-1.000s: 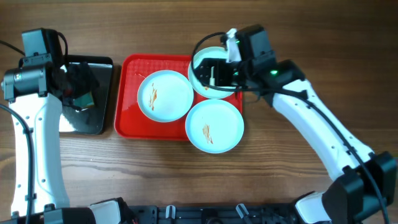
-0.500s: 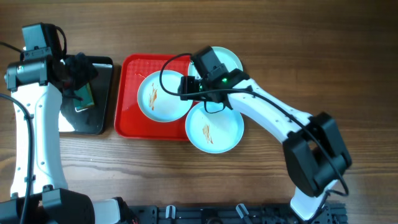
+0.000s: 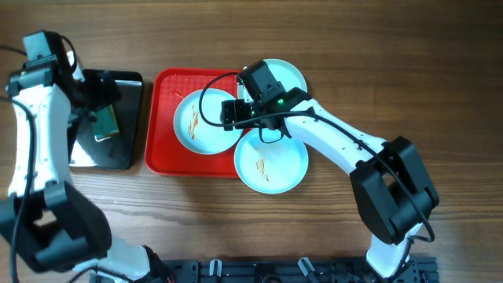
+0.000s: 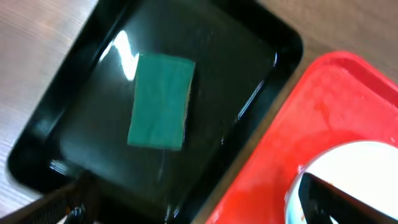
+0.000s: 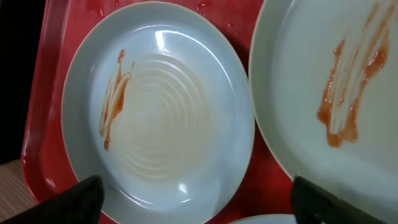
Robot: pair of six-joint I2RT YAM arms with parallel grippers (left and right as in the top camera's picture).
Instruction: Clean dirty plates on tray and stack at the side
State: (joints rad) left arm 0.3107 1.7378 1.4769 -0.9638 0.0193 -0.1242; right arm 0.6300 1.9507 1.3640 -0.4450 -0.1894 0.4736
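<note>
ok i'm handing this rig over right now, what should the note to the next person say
Left pincer: open, empty, over the black tray where the green sponge lies.
Right pincer: open, empty, low over the left plate on the red tray.
Plates: all three on the red tray. The near plate overhangs its front edge, and the far plate is half hidden under the right arm.
Done: nothing. The left and near plates show smears, and there is no stack at the side.
Left to do: grab the sponge, wipe each plate, stack them beside the tray.

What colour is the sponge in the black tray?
The sponge is green; left wrist view shows it best.
</note>
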